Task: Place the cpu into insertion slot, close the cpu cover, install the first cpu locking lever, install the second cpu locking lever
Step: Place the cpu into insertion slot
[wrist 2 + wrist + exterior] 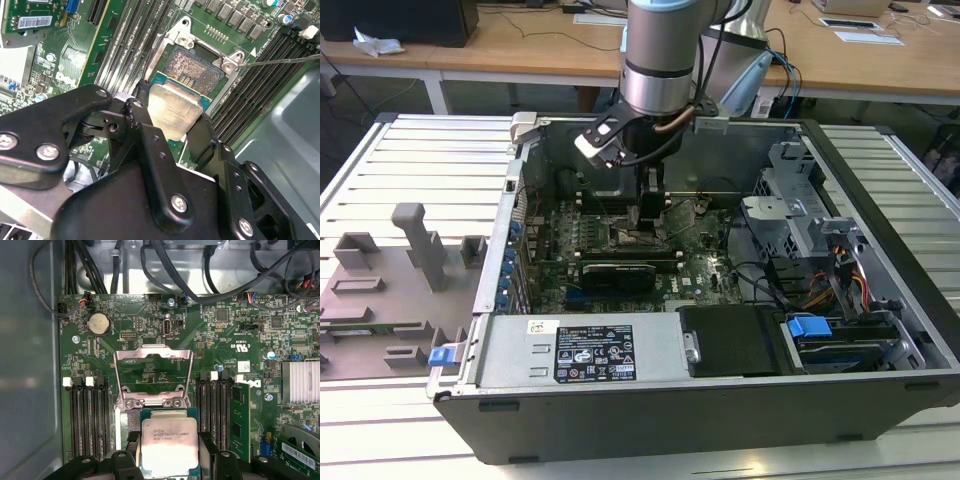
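Tabletop case [720,425] open; inside, end effector [172,117] grips cpu [169,442].

Robotics lab: slatted workbench [415,150], desks [520,45]

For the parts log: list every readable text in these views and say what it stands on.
cpu: faint etched lines, too blurred to read.
Black label on the power supply: print too small to read.
White barcode sticker on the board: too small to read.
Board markings in the first wrist view: too small to quote with confidence.
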### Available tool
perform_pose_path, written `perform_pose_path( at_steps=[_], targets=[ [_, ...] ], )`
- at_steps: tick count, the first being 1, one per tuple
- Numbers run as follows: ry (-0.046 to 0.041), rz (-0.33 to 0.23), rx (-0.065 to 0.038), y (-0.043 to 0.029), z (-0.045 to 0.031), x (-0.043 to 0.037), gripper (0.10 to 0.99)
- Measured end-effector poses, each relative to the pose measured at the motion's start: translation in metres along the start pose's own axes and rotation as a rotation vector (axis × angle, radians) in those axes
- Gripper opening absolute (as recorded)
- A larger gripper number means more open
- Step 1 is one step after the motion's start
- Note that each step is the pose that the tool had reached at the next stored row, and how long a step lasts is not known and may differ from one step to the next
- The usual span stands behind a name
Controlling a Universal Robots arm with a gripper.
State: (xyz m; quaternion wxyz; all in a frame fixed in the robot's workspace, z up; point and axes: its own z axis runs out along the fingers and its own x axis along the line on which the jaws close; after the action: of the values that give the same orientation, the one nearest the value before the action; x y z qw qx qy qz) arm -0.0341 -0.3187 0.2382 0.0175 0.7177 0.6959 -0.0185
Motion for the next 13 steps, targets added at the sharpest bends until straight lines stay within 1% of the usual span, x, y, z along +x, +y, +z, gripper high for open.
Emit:
perform_pose_path(
  at_steps=[7, 9, 10, 13],
  targets=[
    [-0.0001, 0.0, 0.0, -0.0001, 0.0055, 0.0008, 0.545],
    [0.0, 0.0, 0.0, -0.0001, 0.0067, 0.0015, 0.545],
    [0.0002, 0.0, 0.0, -0.0002, 0.0085, 0.003, 0.545],
    [0.0015, 0.0, 0.0, -0.0049, 0.0113, 0.0055, 0.545]
  ],
)
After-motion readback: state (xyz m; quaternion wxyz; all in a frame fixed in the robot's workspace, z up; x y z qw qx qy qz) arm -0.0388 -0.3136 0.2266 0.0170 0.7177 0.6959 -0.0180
